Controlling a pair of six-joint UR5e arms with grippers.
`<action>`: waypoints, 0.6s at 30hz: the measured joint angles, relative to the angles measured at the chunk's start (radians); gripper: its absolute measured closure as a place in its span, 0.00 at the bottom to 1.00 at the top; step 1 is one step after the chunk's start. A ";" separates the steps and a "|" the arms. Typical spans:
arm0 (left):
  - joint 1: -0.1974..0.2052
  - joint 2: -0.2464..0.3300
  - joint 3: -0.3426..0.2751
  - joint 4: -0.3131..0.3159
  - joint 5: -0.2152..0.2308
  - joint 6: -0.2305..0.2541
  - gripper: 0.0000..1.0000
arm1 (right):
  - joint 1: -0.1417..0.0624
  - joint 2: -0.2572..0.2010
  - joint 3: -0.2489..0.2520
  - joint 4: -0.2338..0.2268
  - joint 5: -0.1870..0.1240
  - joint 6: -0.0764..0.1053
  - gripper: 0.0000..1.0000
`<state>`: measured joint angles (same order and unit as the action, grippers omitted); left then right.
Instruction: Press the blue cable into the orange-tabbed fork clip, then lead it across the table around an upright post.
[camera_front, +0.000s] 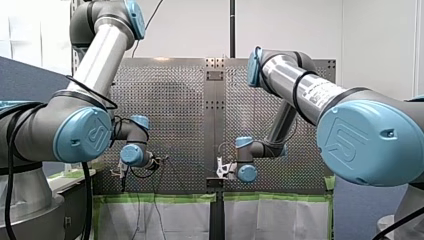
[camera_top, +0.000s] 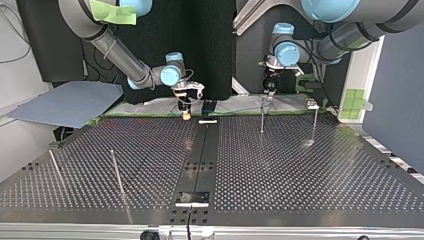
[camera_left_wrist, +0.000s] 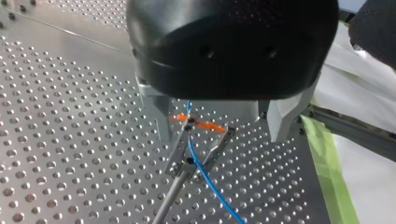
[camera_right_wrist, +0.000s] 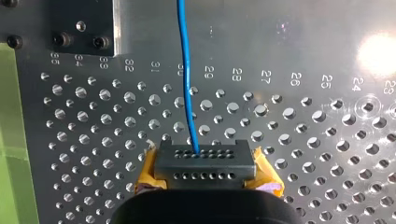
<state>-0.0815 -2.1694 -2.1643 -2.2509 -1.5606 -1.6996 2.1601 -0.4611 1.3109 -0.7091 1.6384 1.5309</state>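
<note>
In the left wrist view, the blue cable (camera_left_wrist: 205, 176) runs through the fork clip (camera_left_wrist: 192, 149) with its orange tab (camera_left_wrist: 205, 126), on top of a thin post. My left gripper (camera_left_wrist: 222, 136) stands open above it, one metal finger (camera_left_wrist: 156, 116) on each side of the clip, neither touching it. In the right wrist view, my right gripper (camera_right_wrist: 204, 158) with yellow pads (camera_right_wrist: 149, 175) is shut on a black block at the end of the blue cable (camera_right_wrist: 186, 70), which leads straight ahead over the perforated plate. In the top view, my left gripper (camera_top: 270, 89) hangs over the clip post (camera_top: 262, 116) and my right gripper (camera_top: 186, 111) is low at the far edge.
Upright posts stand at the top view's right (camera_top: 315, 120) and left (camera_top: 116, 171), with another near the left edge (camera_top: 55, 167). A dark centre strip (camera_top: 200, 160) divides the perforated table. Green tape (camera_left_wrist: 327, 177) lines the table's edge beside the clip.
</note>
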 joint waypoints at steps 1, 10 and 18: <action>-0.001 0.000 0.000 0.002 0.000 0.000 0.00 | 0.000 0.000 0.000 0.000 0.000 0.000 1.00; -0.016 0.000 0.000 0.007 0.001 0.009 0.00 | 0.000 0.000 -0.001 0.000 -0.001 0.004 1.00; -0.027 0.000 0.000 0.003 -0.006 0.012 0.00 | -0.001 0.000 0.000 0.000 -0.007 0.006 1.00</action>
<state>-0.1088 -2.1696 -2.1639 -2.2477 -1.5670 -1.6879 2.1592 -0.4610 1.3107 -0.7089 1.6312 1.5371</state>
